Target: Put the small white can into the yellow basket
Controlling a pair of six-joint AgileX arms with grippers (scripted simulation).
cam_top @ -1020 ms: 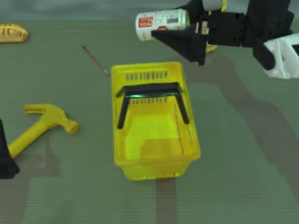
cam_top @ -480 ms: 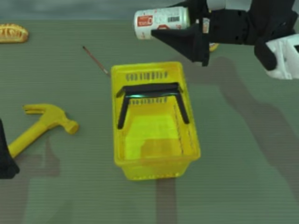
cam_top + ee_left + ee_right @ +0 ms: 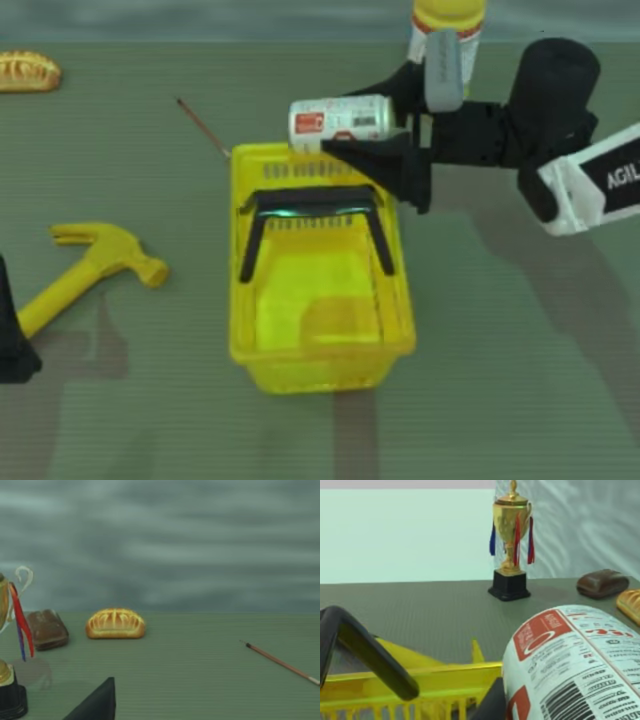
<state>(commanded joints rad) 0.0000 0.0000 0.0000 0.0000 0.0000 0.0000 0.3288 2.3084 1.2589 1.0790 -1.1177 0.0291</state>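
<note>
Right gripper [image 3: 385, 140] clamps the small white cylindrical can [image 3: 338, 122] sideways above the bright yellow slotted plastic basket's [image 3: 400, 300] far rim (carry step); next, centre it and release.

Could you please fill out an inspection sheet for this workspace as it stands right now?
Surface: green table, patchy shadows.
Job's things: small white can held on its side above the far rim of the yellow basket; not yet inside.
Clutter: yellow hammer, bread loaf, thin stick, yellow bottle, trophy, brown block.
Grippers: right gripper shut on the can; left arm parked at the table's left edge.
Cables: nothing seen.
Surroundings: grey backdrop.
</note>
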